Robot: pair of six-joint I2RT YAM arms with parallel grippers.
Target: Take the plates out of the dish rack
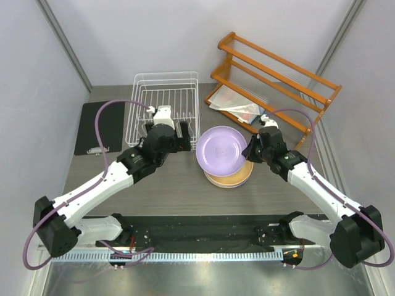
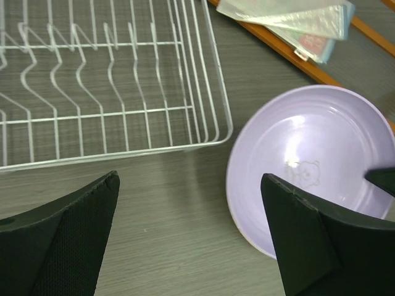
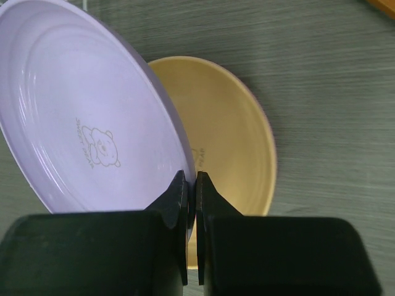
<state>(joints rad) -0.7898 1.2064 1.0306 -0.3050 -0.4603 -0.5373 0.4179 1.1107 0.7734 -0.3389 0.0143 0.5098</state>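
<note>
— Gripping what, that right claw (image 3: 192,185)?
— The lilac plate (image 3: 92,123). Its rim is pinched between the closed fingers, and it is tilted over the stack of plates (image 1: 231,179) on the counter (image 1: 185,185). Whether it touches the stack, I cannot tell.
— And the left claw (image 2: 190,179)?
— Spread wide, holding nothing, well above the counter at the dish rack's front edge.
— Where's the rack?
— At the back left, just beside that claw.
</note>
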